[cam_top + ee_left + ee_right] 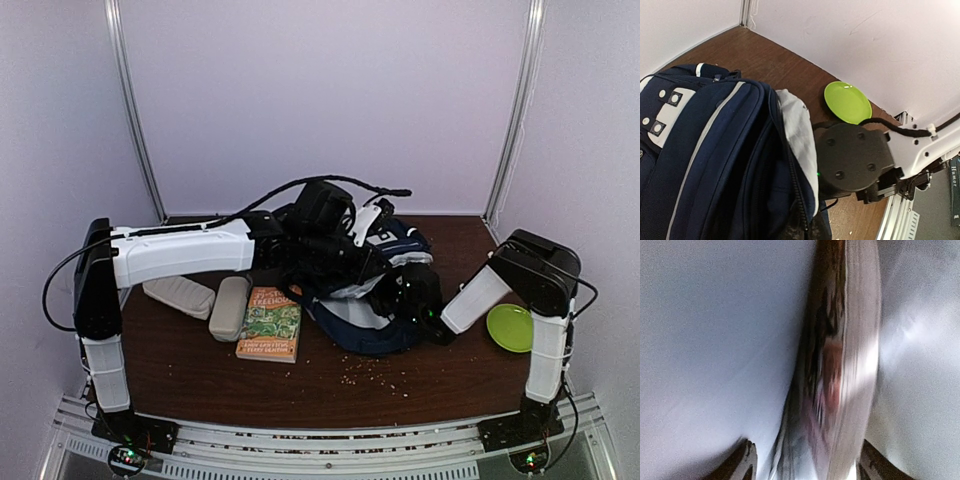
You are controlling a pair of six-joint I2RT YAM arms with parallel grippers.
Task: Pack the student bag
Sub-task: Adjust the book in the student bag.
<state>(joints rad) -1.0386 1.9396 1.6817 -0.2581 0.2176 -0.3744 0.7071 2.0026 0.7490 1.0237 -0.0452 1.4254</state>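
At the left of the worktop [200, 375] lie two pale grey pouches, a long ribbed pouch [180, 296] and a stubby pouch [230, 307] beside it. Just right of them is a paperback [270, 323] with an orange and green cover. All three are outside the bag, so by the look of it they are yet to be packed.

The left arm [180, 252] reaches over them to the student bag [375, 325]. The bag slumps mid-worktop with its mouth turned toward the right arm [480, 295] and its light grey lining showing. The left tool [332, 252] is closed at the bag's upper rim. It probably pinches the fabric to hold the mouth open, but the dark tangle there hides the contact.

The right tool [807, 462] is just inside the bag's mouth. Its own camera shows grey lining on both sides and a flat book-like thing [840, 365] standing on edge between the fingers [746, 460]. The jaws stand about as wide as the item, so it seems to be gripped rather than loose in the bag. The picture is blurred, so that is only a judgement.

Further right, a lime green plate [510, 327] lies on the worktop near the right arm's base, apart from the bag. Whether it belongs in the pack cannot be told. Judged so, one item is held at the bag's mouth, three wait outside, and the bag is unzipped.
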